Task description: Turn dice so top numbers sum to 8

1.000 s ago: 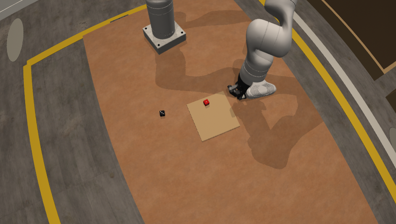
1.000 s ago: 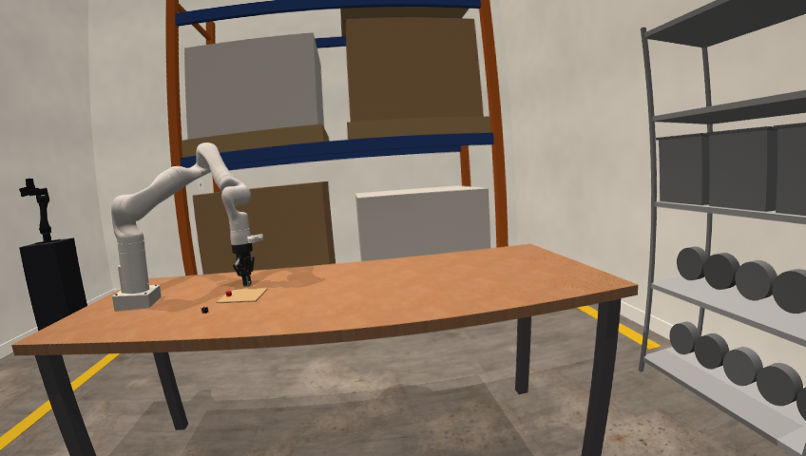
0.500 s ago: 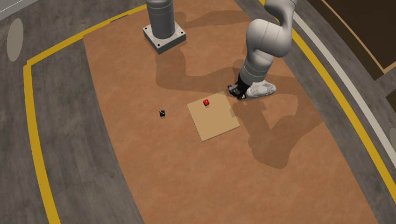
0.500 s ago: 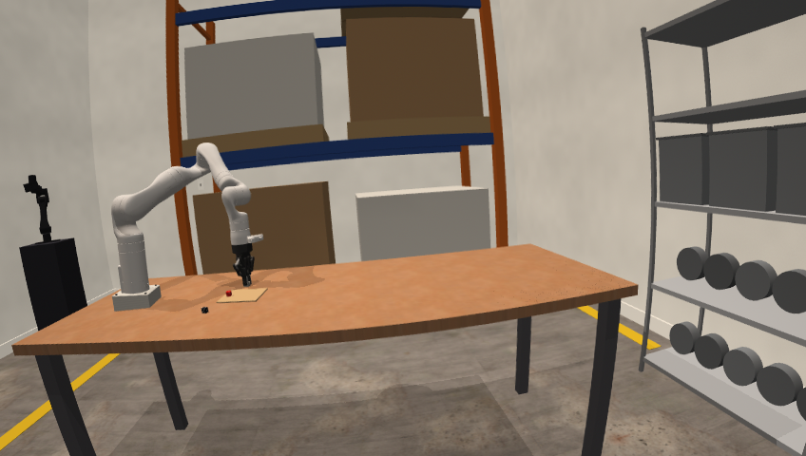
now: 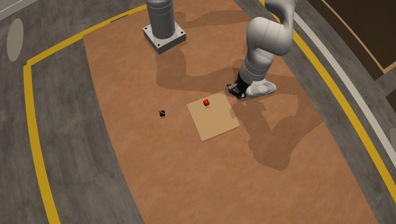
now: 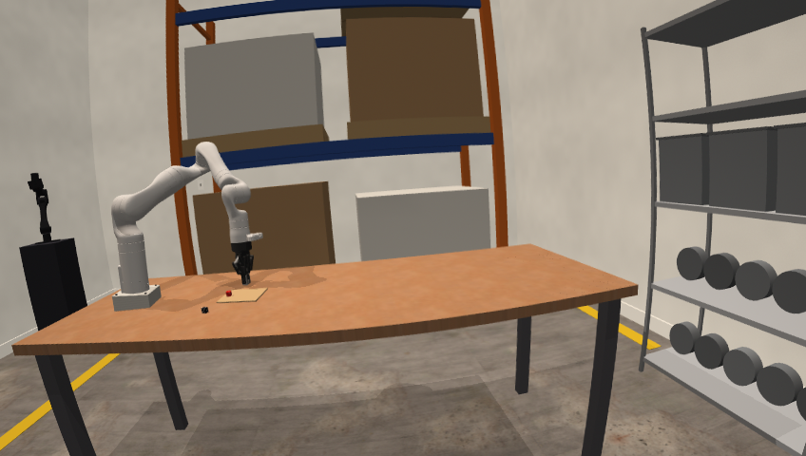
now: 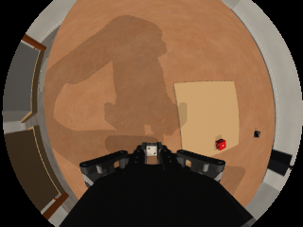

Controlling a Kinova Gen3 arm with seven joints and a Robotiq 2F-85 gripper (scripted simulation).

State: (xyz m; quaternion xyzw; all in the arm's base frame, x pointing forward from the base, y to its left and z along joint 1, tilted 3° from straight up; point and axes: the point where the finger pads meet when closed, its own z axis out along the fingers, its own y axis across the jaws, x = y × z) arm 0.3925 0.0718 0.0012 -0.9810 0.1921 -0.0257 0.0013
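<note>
A small pale cubic die (image 7: 151, 149) is clamped in the nearly closed black jaws, just beyond the flat tan square mat (image 5: 219, 126). A glossy red die (image 5: 206, 102) is seen on the mat; a black die (image 5: 162, 113) on the matte wooden worktop (image 5: 172, 171).

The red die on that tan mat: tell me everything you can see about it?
The red die is a small, glossy-looking cube with white pips; how many are on top is too small to read. It lies flat on the tan mat, near the middle of the mat's edge closest to the arm's base, fully inside the edges. Only the mat touches it. The end effector is off past the mat's neighbouring corner, well apart from it. A black die sits off the mat on the table.
</note>
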